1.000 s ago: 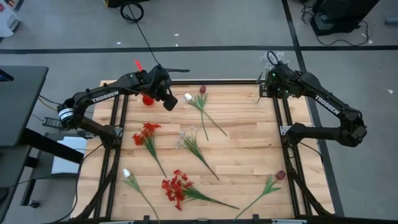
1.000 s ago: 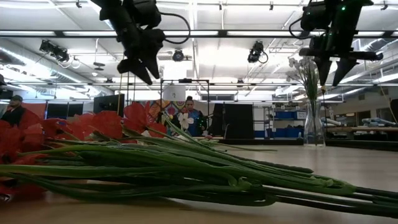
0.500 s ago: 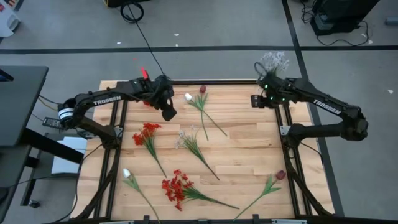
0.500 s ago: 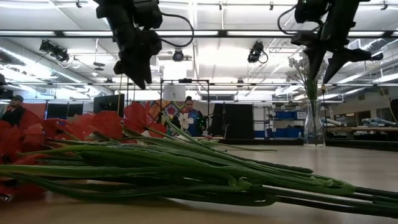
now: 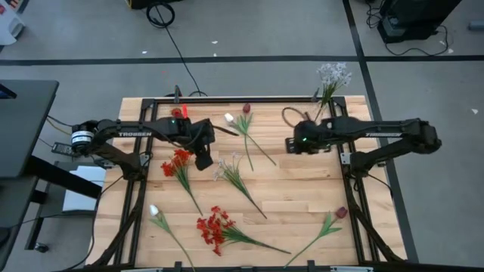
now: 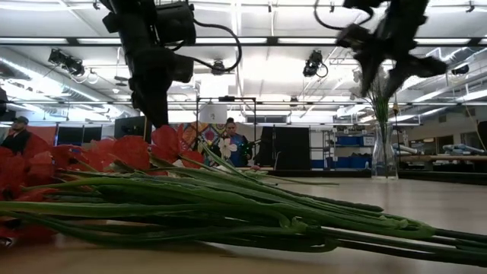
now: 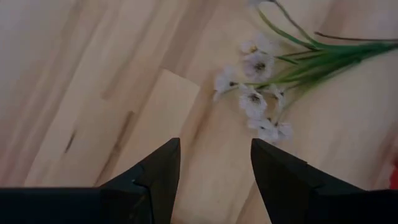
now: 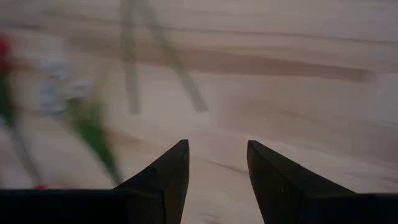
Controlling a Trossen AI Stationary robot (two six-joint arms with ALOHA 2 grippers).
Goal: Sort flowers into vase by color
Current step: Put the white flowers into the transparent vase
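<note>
Several flowers lie flat on the wooden table: a pale whitish sprig (image 5: 231,171), two red clusters (image 5: 178,161) (image 5: 214,227), two white tulip buds (image 5: 228,119) (image 5: 155,213) and two maroon buds (image 5: 246,108) (image 5: 340,213). Another pale sprig (image 5: 333,75) stands in the glass vase (image 6: 384,152) at the far right corner. Something red (image 5: 179,112) shows near the far left corner. My left gripper (image 5: 204,160) hangs open above the table between a red cluster and the pale sprig (image 7: 258,106). My right gripper (image 5: 290,143) is open over bare wood, right of the crossed tulip stems (image 8: 134,62).
A black frame (image 5: 227,99) runs around the table's edges. Bare wood (image 5: 302,189) lies in the middle and to the right. In the low view, red blooms (image 6: 114,156) and green stems (image 6: 266,213) fill the foreground. People (image 6: 228,144) stand far off in the room.
My left gripper has moved from the far left corner toward the near edge and down, ending beside the pale sprig. My right gripper has drawn away from the vase corner toward the table's middle and has come down, leaving the pale sprig in the vase in full view.
</note>
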